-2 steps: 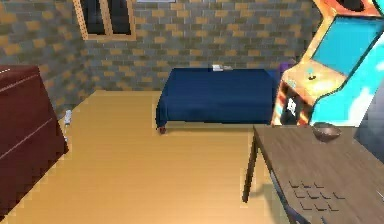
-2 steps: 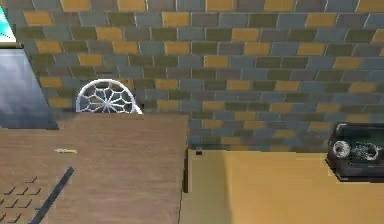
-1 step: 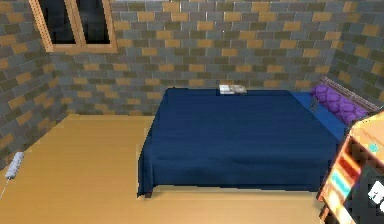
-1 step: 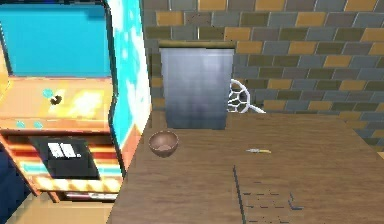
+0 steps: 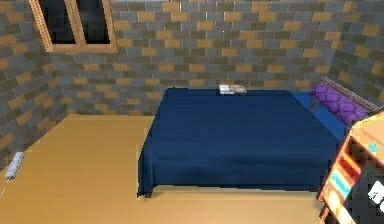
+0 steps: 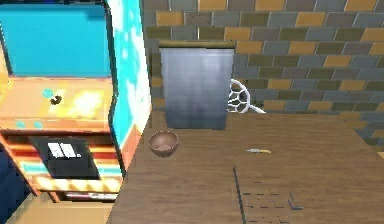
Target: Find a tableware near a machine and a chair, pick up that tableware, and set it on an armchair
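Observation:
A small brown bowl (image 6: pixel 163 143) sits on a dark wooden tabletop (image 6: pixel 310 170), close to the table's left end. Just left of it stands a tall arcade machine (image 6: pixel 65 100) with a blue screen, an orange control panel and striped sides. The same machine shows again at the forward view's right edge (image 5: pixel 360 175). Behind the bowl, a grey metallic box (image 6: pixel 198 88) stands against the brick wall. A white round openwork thing (image 6: pixel 242 100) pokes out beside the box.
A thin pale object (image 6: pixel 259 151) lies on the tabletop right of the bowl. Ahead is a wide blue bed (image 5: pixel 240 135) with a small flat item (image 5: pixel 232 89) and a purple pillow (image 5: pixel 340 100). Wooden floor (image 5: pixel 80 160) lies left of the bed, with a white thing (image 5: pixel 14 166).

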